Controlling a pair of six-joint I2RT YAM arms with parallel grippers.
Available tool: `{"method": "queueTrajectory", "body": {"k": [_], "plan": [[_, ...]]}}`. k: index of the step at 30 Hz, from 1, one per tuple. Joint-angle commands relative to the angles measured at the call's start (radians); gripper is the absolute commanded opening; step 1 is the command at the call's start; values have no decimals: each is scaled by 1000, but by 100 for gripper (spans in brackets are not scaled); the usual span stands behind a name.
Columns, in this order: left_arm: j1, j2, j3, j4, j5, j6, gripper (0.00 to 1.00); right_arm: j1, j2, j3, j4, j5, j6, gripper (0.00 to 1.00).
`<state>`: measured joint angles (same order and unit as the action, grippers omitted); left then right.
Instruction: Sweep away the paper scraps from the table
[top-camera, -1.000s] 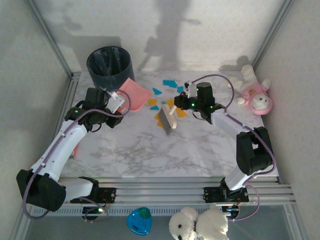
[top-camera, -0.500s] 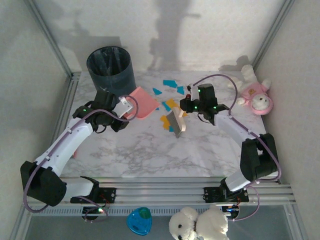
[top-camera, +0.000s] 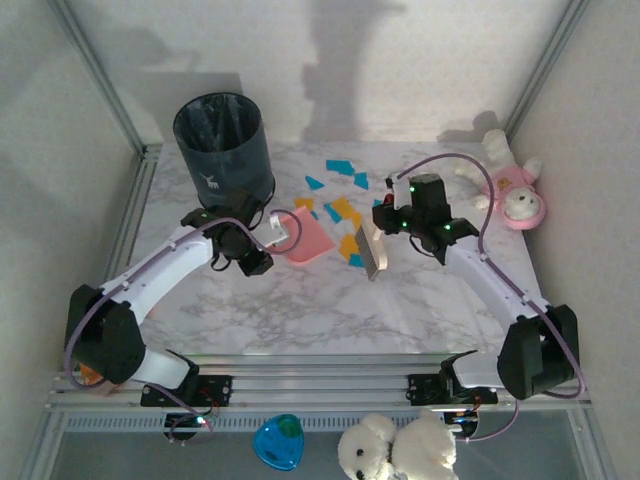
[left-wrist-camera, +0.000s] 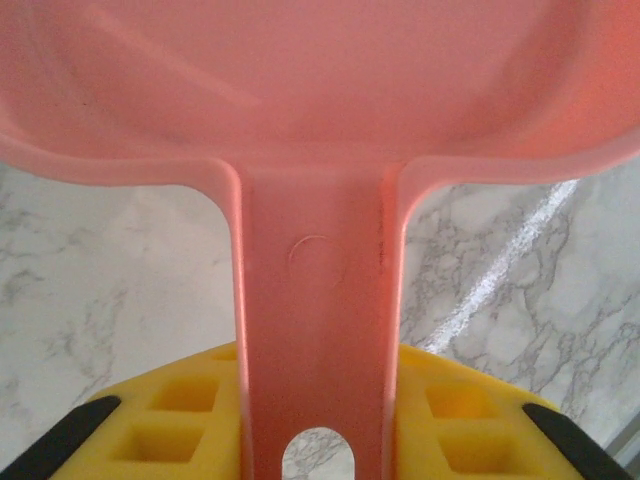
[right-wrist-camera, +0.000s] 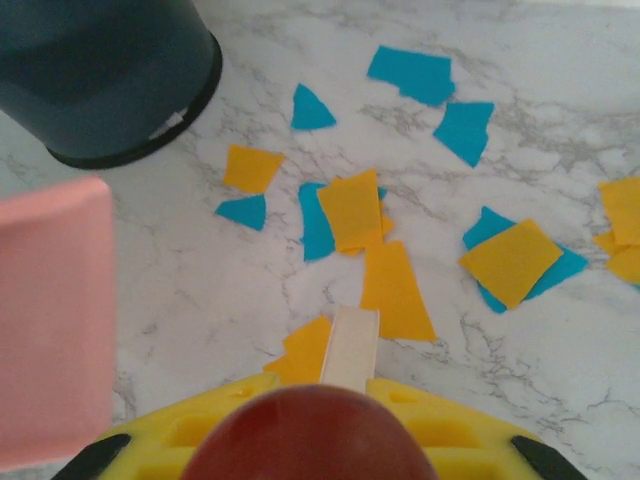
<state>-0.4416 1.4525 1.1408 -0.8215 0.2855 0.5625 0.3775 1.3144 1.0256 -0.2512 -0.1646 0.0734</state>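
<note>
Table: white marble-veined top that filled the centre of the overhead view, with metal rails along its lower edge.
Bin: dark, round, upright at the upper left of the table; its base showed at the upper left of the right wrist view.
Pink plush toy: lay at the upper right corner of the table.
Dustpan: pink, left of centre in the overhead view, mouth towards the scraps; its handle ran down the middle of the left wrist view.
Left gripper: clamped on the dustpan handle, yellow pads on both sides of it.
Brush: just right of the dustpan, held up off the table.
Right gripper: closed on the brush's reddish handle end.
Paper scraps: teal and orange pieces spread on the table above and between dustpan and brush, several overlapping; a few teal ones lay higher, near the bin.
</note>
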Motion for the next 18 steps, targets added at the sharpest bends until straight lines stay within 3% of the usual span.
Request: {"method": "queueTrajectory", "body": {"k": [1,18], "plan": [[-25,31,23,-49,-27,41,15,4,-79,-11,49,-28,-2,0],[-77,231,115,-151,-89,128,14,28,-72,-64,120,238,-94,0]]}}
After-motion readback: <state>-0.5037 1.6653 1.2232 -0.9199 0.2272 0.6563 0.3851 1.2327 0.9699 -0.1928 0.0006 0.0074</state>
